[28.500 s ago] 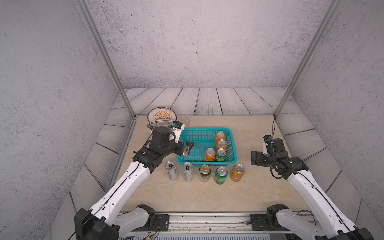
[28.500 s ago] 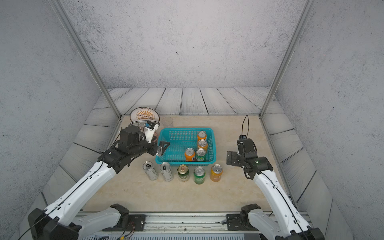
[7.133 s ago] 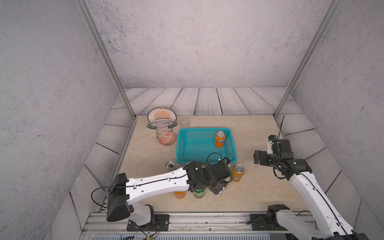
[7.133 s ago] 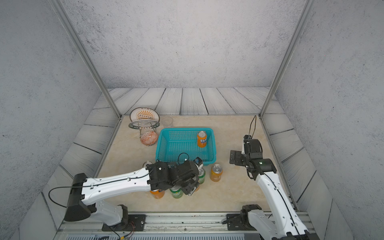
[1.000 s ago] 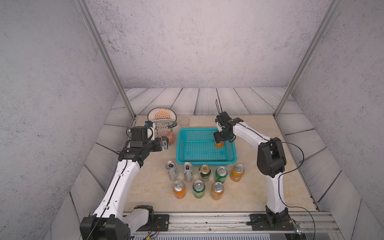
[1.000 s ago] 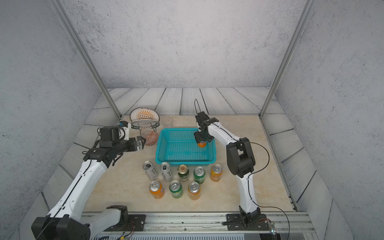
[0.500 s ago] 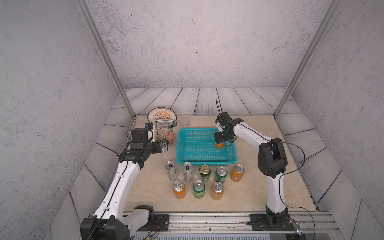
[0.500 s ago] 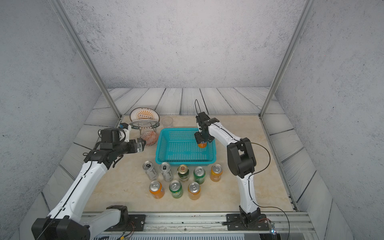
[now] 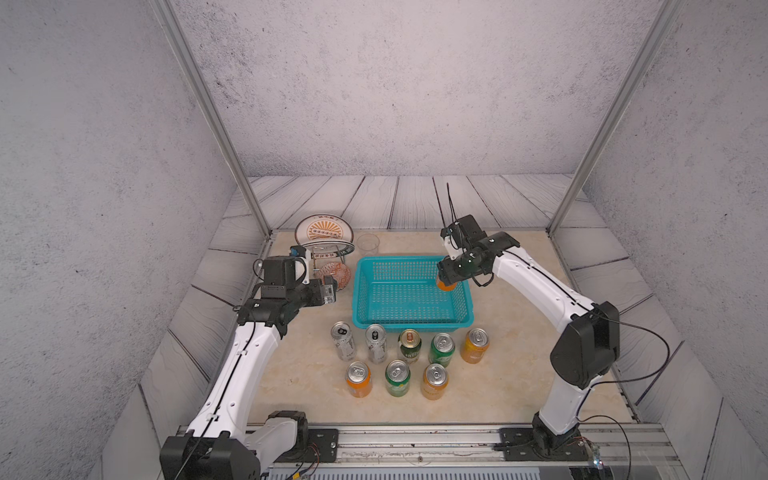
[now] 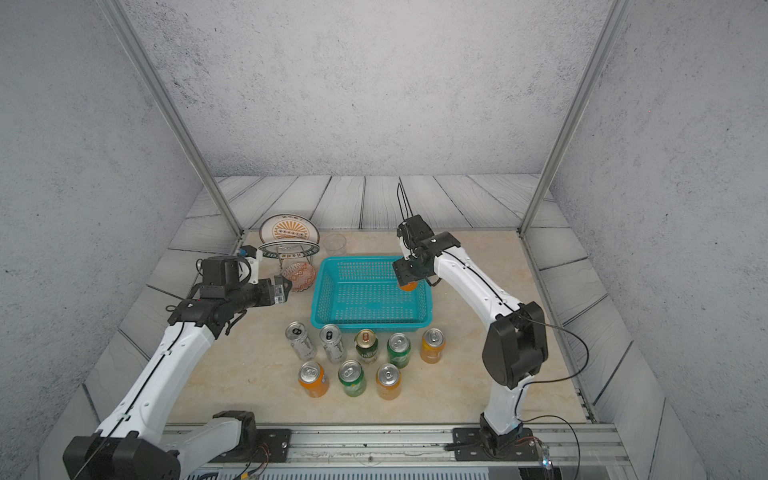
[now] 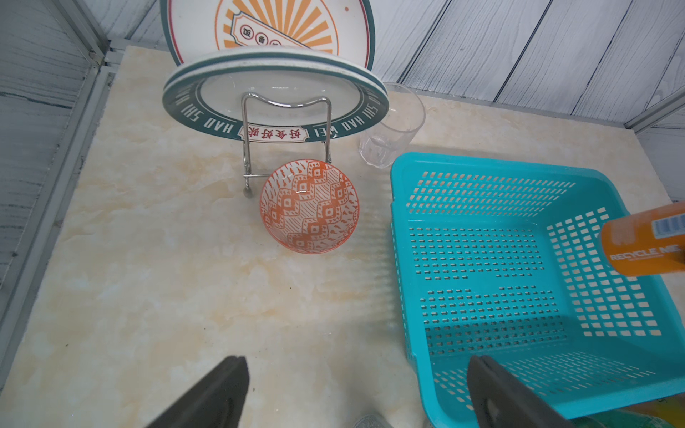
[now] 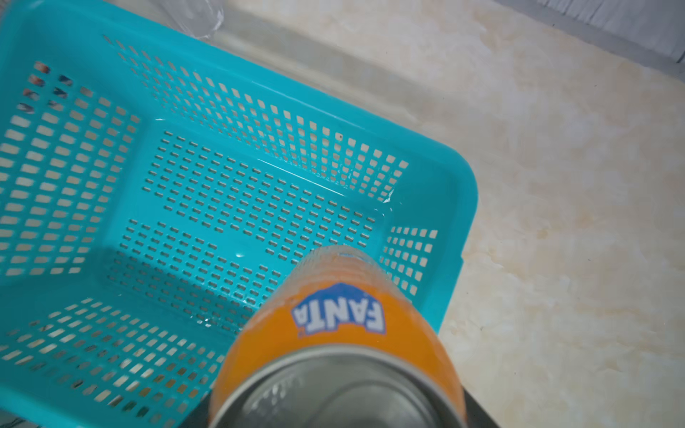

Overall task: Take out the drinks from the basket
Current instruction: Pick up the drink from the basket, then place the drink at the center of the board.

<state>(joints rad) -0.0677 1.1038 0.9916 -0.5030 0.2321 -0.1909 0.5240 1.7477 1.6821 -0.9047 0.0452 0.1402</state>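
**Right gripper** (image 9: 452,276): closed about the upper part of an orange metal drink can (image 10: 408,286), with the jaws set to the can's width. The can is held over the far right corner of the teal-blue perforated plastic basket (image 9: 360,297), right of centre in both top views. Its base appears raised off the mesh floor but has not been brought outside the rim (clearance above the rim cannot be judged). No other drink is seen inside the basket.

**Left gripper** (image 9: 329,291): jaws wide apart, nothing held. It is placed left of centre in the frame, just beside the orange patterned ceramic bowl (image 9: 336,274) and apart from the basket.

Eight metal drink cans (image 9: 410,345) are stood upright in two rows on the table, below the basket in the frame.

**Hazards, as judged:**
1. The can's base could be caught on the basket's right wall or flared rim if it is carried sideways before being lifted clear. The light basket could then be dragged or tipped toward the rows just below it.
2. The grip is taken high on a smooth round wall, so the can could swing or slip under an abrupt move.
3. The rows are closely spaced, so at set-down a neighbouring can could be knocked over by the can or a finger.
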